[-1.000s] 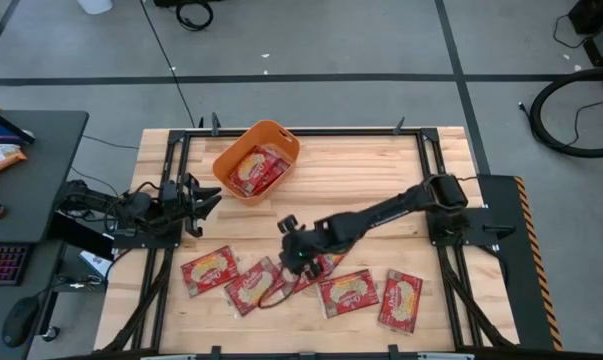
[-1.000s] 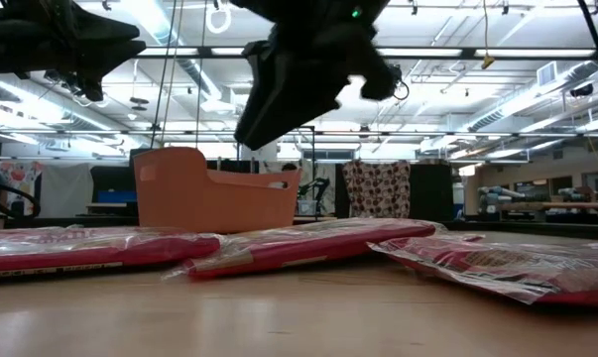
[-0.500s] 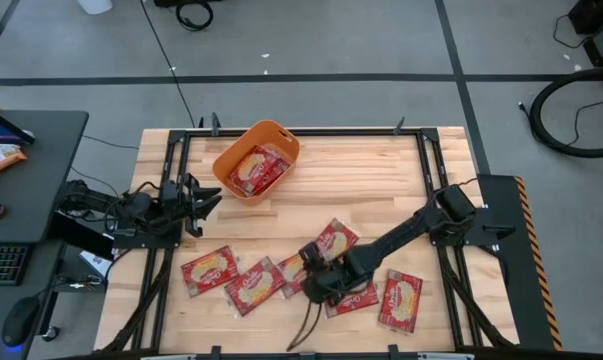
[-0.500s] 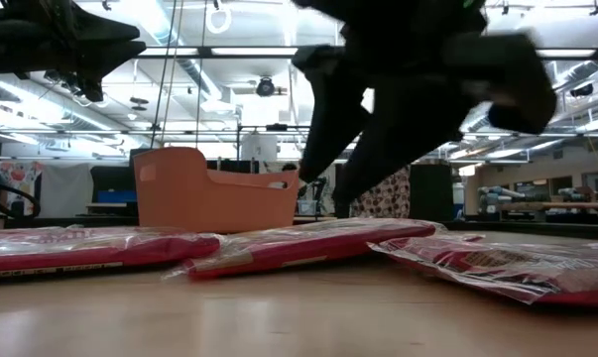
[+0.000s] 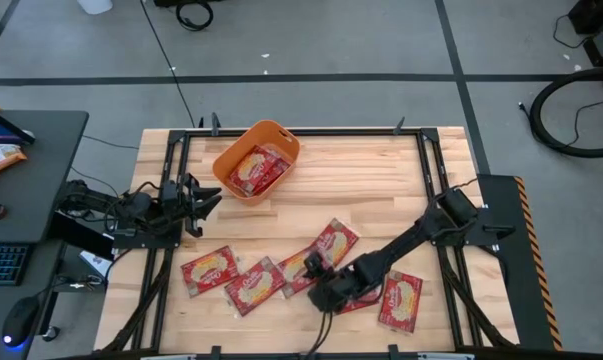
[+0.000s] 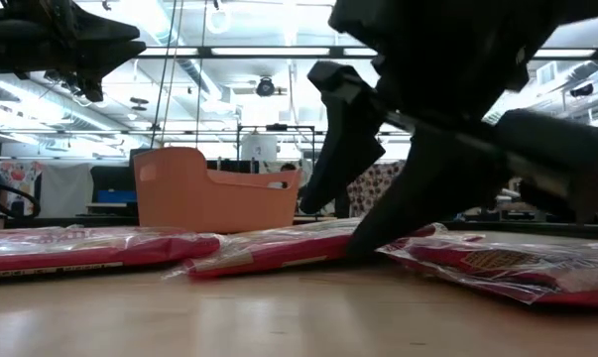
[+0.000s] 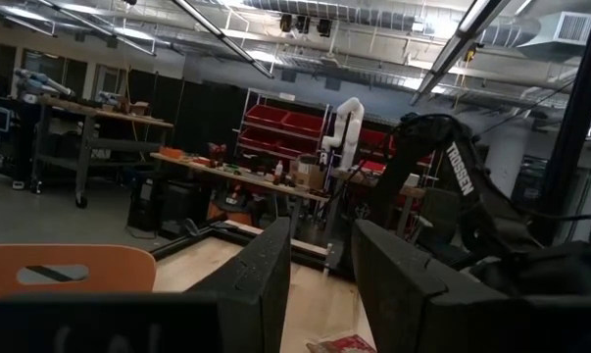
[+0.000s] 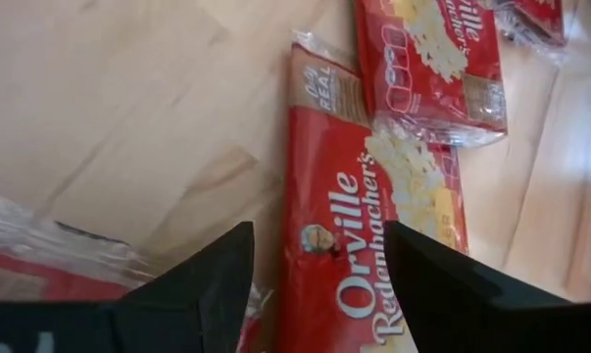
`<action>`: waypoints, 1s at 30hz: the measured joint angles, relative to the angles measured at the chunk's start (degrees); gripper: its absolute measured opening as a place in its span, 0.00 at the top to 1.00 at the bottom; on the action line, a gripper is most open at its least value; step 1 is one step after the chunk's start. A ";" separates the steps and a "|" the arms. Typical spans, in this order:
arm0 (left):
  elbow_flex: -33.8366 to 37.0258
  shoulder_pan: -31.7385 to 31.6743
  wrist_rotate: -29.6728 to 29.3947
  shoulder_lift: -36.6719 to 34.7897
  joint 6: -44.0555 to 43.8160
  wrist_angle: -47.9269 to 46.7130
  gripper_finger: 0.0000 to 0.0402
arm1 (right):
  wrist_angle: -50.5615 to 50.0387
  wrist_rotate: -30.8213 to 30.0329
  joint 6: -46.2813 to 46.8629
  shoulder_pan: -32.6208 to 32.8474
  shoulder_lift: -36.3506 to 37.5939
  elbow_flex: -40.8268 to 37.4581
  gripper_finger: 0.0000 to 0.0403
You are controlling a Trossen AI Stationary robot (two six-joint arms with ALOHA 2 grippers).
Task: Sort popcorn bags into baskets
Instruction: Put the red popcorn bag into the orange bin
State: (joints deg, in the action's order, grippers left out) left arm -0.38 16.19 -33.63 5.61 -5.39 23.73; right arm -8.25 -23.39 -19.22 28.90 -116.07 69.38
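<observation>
Table (image 5: 381,180): I saw bare planks through the middle, with the work gathered toward 6 o'clock.

Basket (image 5: 281,135): it sat at about 11 o'clock on the table, already holding a few red packets, so I judged the sort partly done.

Right arm: I had it stretched low from its base at 3 o'clock toward 6, likely to reach the loose row.

Left arm: it waited at 9 o'clock, off the boards, its gripper (image 7: 320,284) with fingers a little apart and nothing between them.

Popcorn bags (image 5: 209,270): six lay flat along the 6 o'clock edge, well apart from the basket.

Right gripper (image 8: 320,270): its fingers were spread either side of one bag (image 8: 373,235), poised just above it and not pinching, which I read as lining up a grasp.
</observation>
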 joint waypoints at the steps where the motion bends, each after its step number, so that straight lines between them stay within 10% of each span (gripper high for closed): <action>1: 0.02 0.00 0.00 0.00 0.00 0.02 0.71 | 0.81 -0.31 -0.46 -0.10 0.00 -0.54 0.44; 17: 0.00 0.00 0.02 0.00 0.01 -0.01 0.71 | 2.52 -1.89 -2.16 -3.93 0.12 -3.66 0.96; 30: 0.01 0.01 0.02 0.00 0.02 -0.04 0.71 | -5.95 -25.56 -17.86 -5.77 5.10 1.78 0.96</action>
State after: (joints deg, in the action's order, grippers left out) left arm -0.37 16.19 -33.61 5.61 -5.37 23.68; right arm -14.20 -48.95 -37.08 23.13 -110.97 71.16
